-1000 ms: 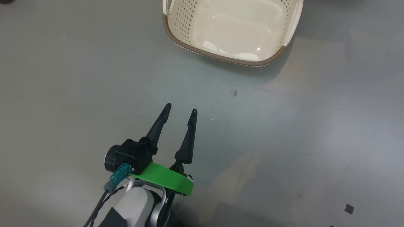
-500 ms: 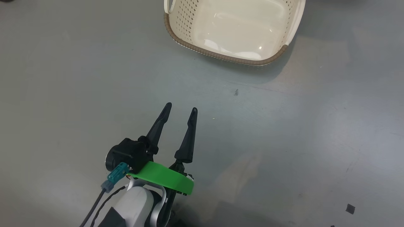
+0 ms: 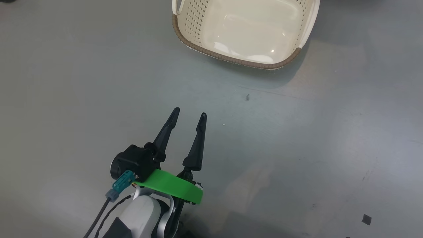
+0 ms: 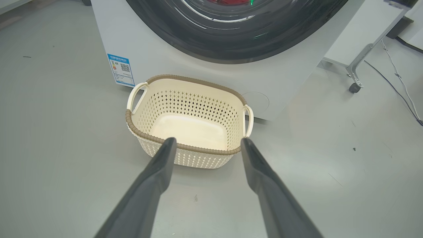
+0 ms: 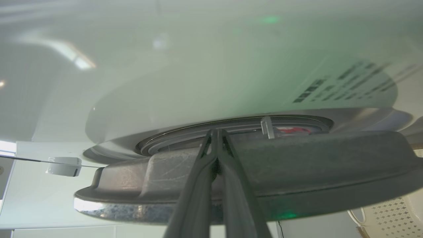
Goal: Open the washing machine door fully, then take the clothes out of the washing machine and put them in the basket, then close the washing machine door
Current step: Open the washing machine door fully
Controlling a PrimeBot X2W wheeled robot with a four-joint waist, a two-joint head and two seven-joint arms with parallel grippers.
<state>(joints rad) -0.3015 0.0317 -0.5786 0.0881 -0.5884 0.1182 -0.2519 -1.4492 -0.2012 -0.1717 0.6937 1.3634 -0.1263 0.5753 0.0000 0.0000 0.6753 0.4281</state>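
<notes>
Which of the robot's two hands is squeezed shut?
The right hand, up by the washing machine door: its two dark fingers are pressed together. The left hand has its fingers spread apart, empty, pointing at the basket.

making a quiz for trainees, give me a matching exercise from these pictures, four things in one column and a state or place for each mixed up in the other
Things:
1 basket
2 left gripper
3 right gripper
4 blue label

States or places:
a shut
b stuck on the white washing machine
c empty inside
d open

Pairs: 1-c, 2-d, 3-a, 4-b
</notes>
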